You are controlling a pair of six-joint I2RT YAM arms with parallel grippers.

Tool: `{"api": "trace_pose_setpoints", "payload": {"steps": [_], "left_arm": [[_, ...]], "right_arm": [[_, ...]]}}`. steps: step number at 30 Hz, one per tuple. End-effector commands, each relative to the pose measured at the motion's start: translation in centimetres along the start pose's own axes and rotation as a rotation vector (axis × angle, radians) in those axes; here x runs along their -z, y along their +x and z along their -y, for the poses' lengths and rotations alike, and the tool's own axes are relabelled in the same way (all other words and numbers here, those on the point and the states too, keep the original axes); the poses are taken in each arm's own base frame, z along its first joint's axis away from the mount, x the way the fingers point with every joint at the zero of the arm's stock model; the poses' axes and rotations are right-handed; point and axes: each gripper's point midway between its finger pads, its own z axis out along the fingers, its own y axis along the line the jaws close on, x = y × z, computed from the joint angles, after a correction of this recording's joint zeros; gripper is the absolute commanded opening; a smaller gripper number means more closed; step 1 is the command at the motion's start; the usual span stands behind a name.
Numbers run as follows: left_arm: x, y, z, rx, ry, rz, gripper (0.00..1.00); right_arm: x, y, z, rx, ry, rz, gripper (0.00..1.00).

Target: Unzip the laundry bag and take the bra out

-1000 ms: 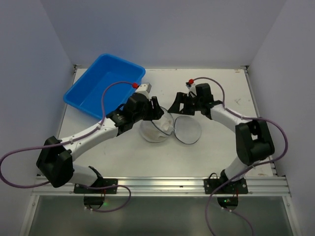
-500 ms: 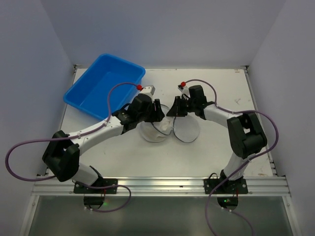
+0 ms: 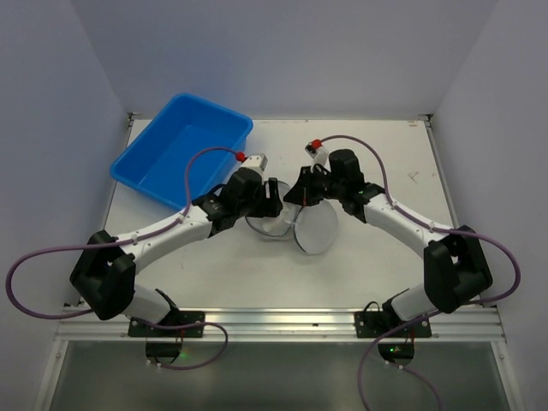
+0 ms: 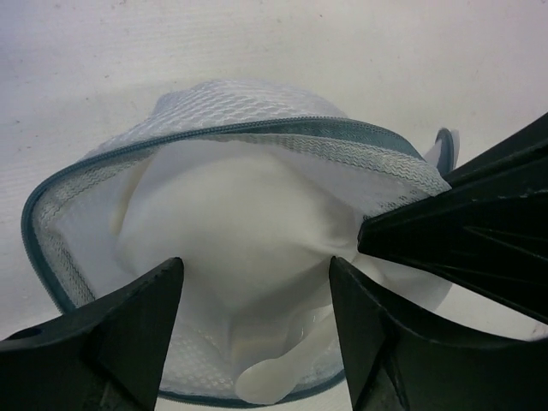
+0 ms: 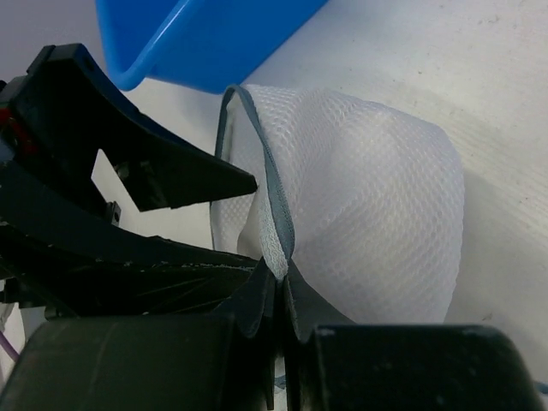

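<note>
R gripper (image 5: 276, 287) has crossed from flap (image 3: 315, 229) to pinch laundry bag (image 4: 231, 205) rim; L gripper (image 4: 255, 267) spread wide over open mouth, bag between them. Unzip done; bra visible inside.

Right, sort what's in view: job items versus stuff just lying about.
Job: laundry bag; right gripper pinching its zipper rim; left gripper open at its mouth. Bra visible in the bag.
Lying about: blue tub.
</note>
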Motion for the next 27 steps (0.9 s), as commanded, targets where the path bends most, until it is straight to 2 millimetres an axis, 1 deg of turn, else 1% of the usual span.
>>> {"api": "trace_pose_setpoints", "payload": {"steps": [1,4,5,8,10,13,14,16,17,19,20,22,23,24,25,27], "left_arm": [[0.6,-1.6,-0.2,-0.048,-0.031,0.062,0.74],[0.1,-1.1,0.0,-0.062,-0.038,0.048,0.8],[-0.3,-0.6,-0.1,-0.068,-0.046,0.028,0.83],[-0.9,1.1,0.1,-0.053,-0.025,-0.026,0.87],[-1.0,1.9,0.7,-0.035,0.014,-0.05,0.88],[-1.6,3.2,1.3,-0.007,0.045,-0.083,0.89],[-2.0,3.9,1.0,-0.002,0.04,-0.098,0.89],[-2.4,4.4,1.0,0.012,0.032,-0.103,0.86],[-2.7,4.9,0.5,0.016,0.015,-0.113,0.8],[-3.3,5.0,-0.1,0.02,-0.018,-0.103,0.67],[-3.7,5.5,-0.4,0.018,-0.03,-0.112,0.5],[-3.9,5.7,-0.5,0.015,-0.035,-0.114,0.26],[-4.1,5.7,-0.5,0.016,-0.035,-0.112,0.09],[-4.0,5.8,-0.5,0.015,-0.031,-0.117,0.03],[-3.9,5.7,-0.4,0.012,-0.025,-0.115,0.0],[-3.1,5.0,0.0,0.013,-0.006,-0.092,0.0]], "right_arm": [[0.3,0.3,-0.4,0.015,0.015,-0.008,0.0],[0.0,0.6,-0.7,0.013,0.014,-0.014,0.0],[-0.1,0.6,-0.8,0.013,0.012,-0.014,0.0],[-0.4,0.9,-0.5,0.008,0.022,-0.022,0.0],[-0.6,1.2,-0.2,0.005,0.027,-0.026,0.0],[-0.7,1.6,0.2,-0.003,0.038,-0.026,0.0],[-0.7,1.7,0.2,-0.003,0.041,-0.027,0.0],[-0.8,1.8,0.1,0.002,0.042,-0.028,0.0],[-0.8,1.8,0.1,0.002,0.045,-0.026,0.0],[-0.8,2.1,0.1,0.001,0.045,-0.032,0.0],[-0.8,2.2,0.0,0.0,0.046,-0.032,0.0],[-0.8,2.4,0.1,-0.003,0.052,-0.033,0.0],[-0.7,2.5,0.2,-0.005,0.058,-0.034,0.0],[-0.7,1.9,0.0,0.007,0.051,-0.007,0.0],[-0.6,2.1,0.4,0.003,0.071,-0.004,0.0],[-0.6,2.4,1.0,0.005,0.101,-0.008,0.0]]}}
